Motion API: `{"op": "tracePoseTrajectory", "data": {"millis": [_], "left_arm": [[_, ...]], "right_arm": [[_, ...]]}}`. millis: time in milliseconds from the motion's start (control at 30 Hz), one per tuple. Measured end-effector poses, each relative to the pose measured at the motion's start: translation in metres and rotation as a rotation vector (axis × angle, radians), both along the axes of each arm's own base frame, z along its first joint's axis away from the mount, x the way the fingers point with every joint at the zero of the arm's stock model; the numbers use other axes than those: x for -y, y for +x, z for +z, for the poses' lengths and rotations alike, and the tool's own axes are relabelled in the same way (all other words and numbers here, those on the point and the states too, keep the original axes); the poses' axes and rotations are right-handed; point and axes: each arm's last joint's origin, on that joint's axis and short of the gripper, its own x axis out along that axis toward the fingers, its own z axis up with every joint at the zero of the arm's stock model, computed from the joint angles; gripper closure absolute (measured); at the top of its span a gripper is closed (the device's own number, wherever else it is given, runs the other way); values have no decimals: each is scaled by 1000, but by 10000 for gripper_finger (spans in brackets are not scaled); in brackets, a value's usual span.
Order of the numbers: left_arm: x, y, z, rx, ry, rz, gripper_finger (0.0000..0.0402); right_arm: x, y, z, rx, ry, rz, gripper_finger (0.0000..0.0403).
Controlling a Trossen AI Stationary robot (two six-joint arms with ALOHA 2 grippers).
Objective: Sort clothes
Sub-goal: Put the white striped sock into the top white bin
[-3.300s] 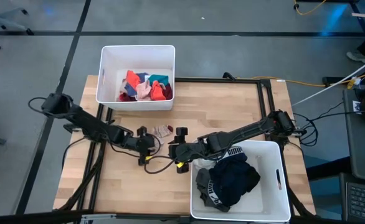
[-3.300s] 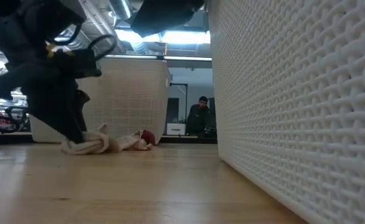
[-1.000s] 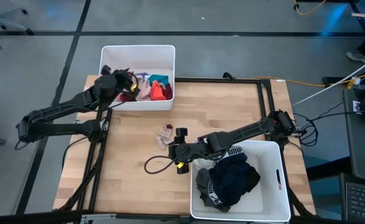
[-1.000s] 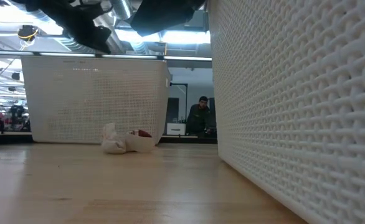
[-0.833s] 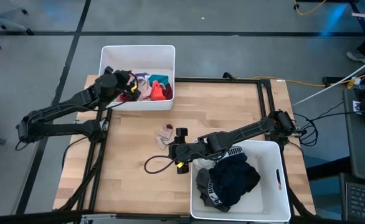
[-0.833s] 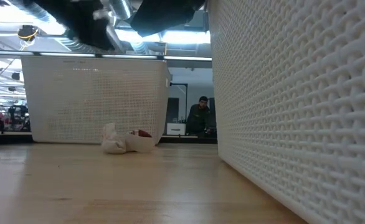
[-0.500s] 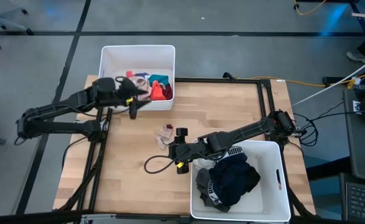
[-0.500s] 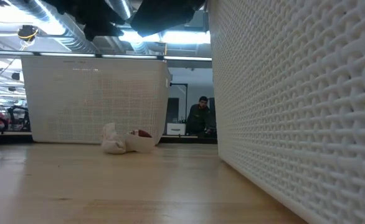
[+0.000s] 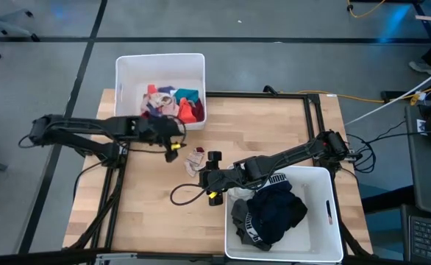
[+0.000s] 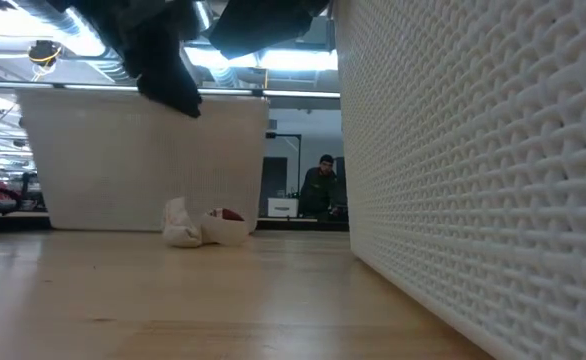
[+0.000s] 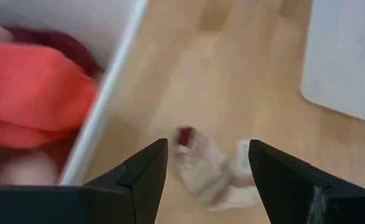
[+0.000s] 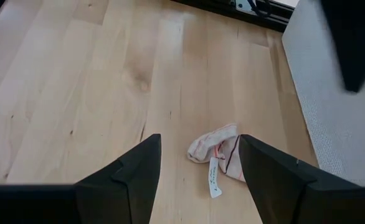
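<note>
Swung back out of the far-left white bin (image 9: pixel 127 66), left gripper (image 9: pixel 173 137) spread and empty now, near pale sock (image 9: pixel 195 157); right gripper (image 9: pixel 209 167) also spread, beside it.

Both arms (image 9: pixel 83 129) are matte black, built of slim tubular links with bulkier joint housings. The left gripper (image 9: pixel 174 139) carries a yellow tag beside its fingers; the right gripper (image 9: pixel 210 168) has flat, blunt black fingers (image 12: pixel 123 180) and a looping black cable (image 9: pixel 182 193) nearby.
</note>
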Motion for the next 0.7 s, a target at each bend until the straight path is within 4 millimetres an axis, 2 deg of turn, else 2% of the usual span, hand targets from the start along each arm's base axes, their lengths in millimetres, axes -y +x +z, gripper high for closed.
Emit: {"op": "tracePoseTrajectory", "data": {"millis": [133, 200, 600, 700], "left_arm": [[13, 9, -16, -75, -11, -31, 187], [16, 10, -16, -74, 29, -22, 187], [4, -16, 11, 11, 144, 50, 187], [2, -26, 20, 39, 239, 86, 187]], "right_arm": [[0, 0, 0, -2, -1, 0, 187], [0, 0, 0, -2, -1, 0, 187], [0, 0, 0, -2, 5, -5, 187], [0, 0, 0, -1, 13, -12, 187]]}}
